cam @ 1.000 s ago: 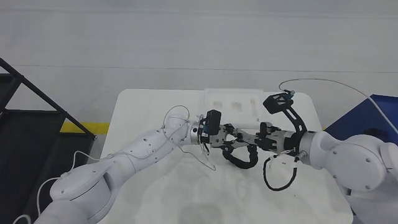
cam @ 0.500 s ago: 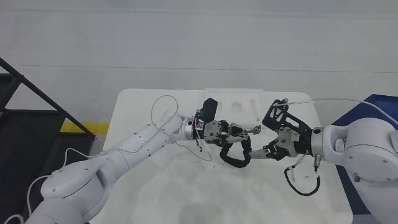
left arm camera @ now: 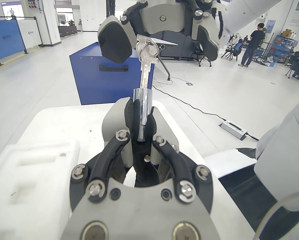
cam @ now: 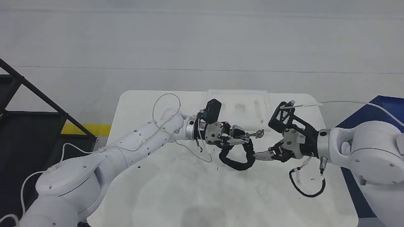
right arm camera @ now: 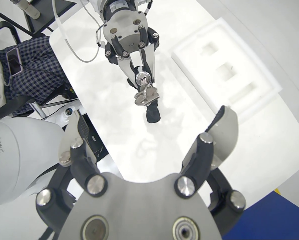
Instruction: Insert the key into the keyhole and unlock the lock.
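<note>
Above the bench (cam: 158, 189), mid-air: the left tool (left arm camera: 139, 126) is clamping the lock (left arm camera: 142, 106) by its chrome barrel, with the keyhole (right arm camera: 142, 78) facing the right arm. The key (left arm camera: 146, 56) is already sitting in the keyhole, shank in line with the barrel and head pointing straight at the right tool (left arm camera: 162, 44). That tool is hanging with fingers spread, just off the head, not touching. My read: the right tool is needing to close on the head along that axis, then twist about it.
</note>
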